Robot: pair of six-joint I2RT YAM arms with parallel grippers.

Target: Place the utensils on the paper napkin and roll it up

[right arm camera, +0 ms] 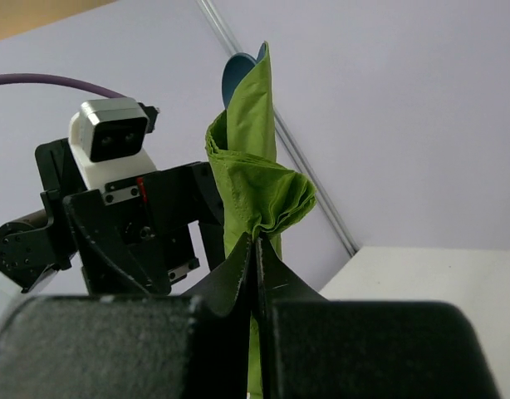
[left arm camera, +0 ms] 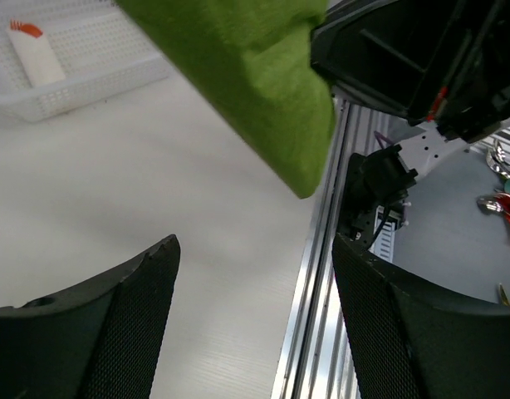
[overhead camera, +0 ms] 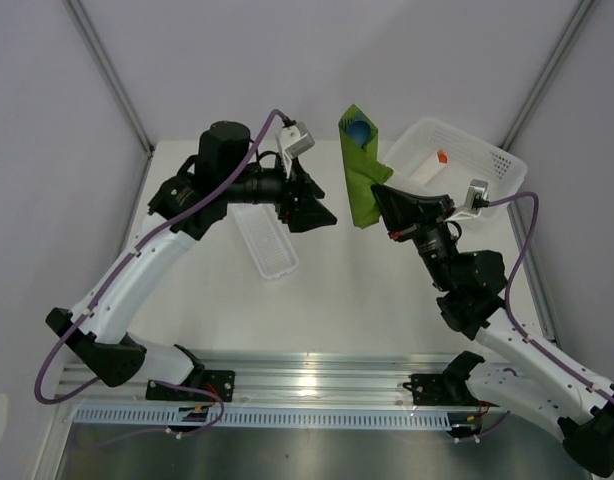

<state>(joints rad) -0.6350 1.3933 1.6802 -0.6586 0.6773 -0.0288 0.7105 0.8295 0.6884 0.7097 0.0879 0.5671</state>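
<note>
The right gripper [right arm camera: 257, 249] pinches the rolled olive-green paper napkin [overhead camera: 359, 172] aloft, probably to stop it unrolling, dark blue plastic spoon [overhead camera: 359, 130] poking out; the left gripper [left arm camera: 255, 249] hovers nearby, wide open

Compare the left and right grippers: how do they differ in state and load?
The left gripper is open and holds nothing; the right gripper is shut on the rolled paper napkin. The left gripper hangs near the narrow white tray; the right gripper holds its roll upright, a blue utensil tip poking from the top. Both are black and off the table.
</note>
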